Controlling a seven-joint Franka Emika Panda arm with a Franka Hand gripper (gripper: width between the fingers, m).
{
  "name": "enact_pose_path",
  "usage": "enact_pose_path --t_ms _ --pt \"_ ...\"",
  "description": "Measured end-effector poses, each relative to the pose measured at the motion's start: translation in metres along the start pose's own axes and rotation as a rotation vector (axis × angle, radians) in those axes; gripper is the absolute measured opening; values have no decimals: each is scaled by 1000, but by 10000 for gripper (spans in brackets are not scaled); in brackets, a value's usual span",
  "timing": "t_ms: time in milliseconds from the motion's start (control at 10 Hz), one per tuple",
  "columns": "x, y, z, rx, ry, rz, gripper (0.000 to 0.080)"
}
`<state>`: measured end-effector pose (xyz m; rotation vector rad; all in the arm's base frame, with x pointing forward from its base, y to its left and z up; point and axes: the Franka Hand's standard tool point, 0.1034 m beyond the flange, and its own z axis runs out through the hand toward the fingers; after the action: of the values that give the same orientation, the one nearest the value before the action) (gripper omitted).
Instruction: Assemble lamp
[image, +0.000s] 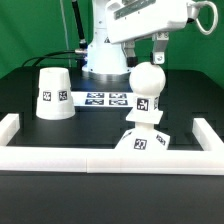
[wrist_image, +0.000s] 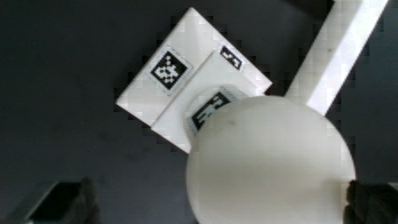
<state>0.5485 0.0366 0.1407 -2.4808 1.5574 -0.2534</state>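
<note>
Nearest the exterior camera: white rail (image: 100, 158) along the table's front edge, with flat side rails running back from the exterior view's left and right corners.

Just behind the rail, toward the exterior view's right: base (image: 140, 142), small, flat, white, square tags on its faces, one tag facing the camera. It looks tilted or set cornerwise, not square to the rail.

Bulb (image: 147, 84) stands upright on the base. White ball on a neck; the neck widens toward the base. Black-and-white tag on the neck just under the ball. Whether the neck is fully seated in the base, cannot tell.

Wrist view: bulb (wrist_image: 263, 155) fills the lower middle as a smooth white ball, matte, no marks on the dome. Base (wrist_image: 175, 85) shows beyond it, two tags readable on its top. A white rail (wrist_image: 334, 55) runs past at an angle.

Gripper (image: 159, 47): just above and slightly behind the ball. Dark fingers (wrist_image: 64, 196) sit at both lower corners of the wrist view, either side of the ball, spread wide. Clear gap on the left only; nothing held.

Farther back, exterior view's left: shade (image: 53, 92), tapered white cup, mouth down on the black table (image: 30, 135), tag on its side. Well apart from bulb and base.

Beside the shade, mid-table: marker board (image: 100, 99), flat, row of tags.

Behind all: arm's white pedestal (image: 104, 60).
</note>
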Motion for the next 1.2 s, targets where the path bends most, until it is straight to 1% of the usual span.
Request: enact_pose_path --t_ms 100,200,300,400,500,600,1000,1100,1200 --pt "0 -1 -2 4 0 -156 699" --pt "4 1 -6 10 -1 -305 699" --pt "11 5 -10 14 -6 -411 699" --pt "19 14 -13 13 -43 -518 699" --pt "27 19 -18 14 -49 -502 699" --pt "28 18 -21 17 -38 -452 699" --pt "27 19 -18 12 -41 -466 699" --pt "32 24 -20 13 -45 -490 699" --pt "41 40 -24 9 -41 -524 699"
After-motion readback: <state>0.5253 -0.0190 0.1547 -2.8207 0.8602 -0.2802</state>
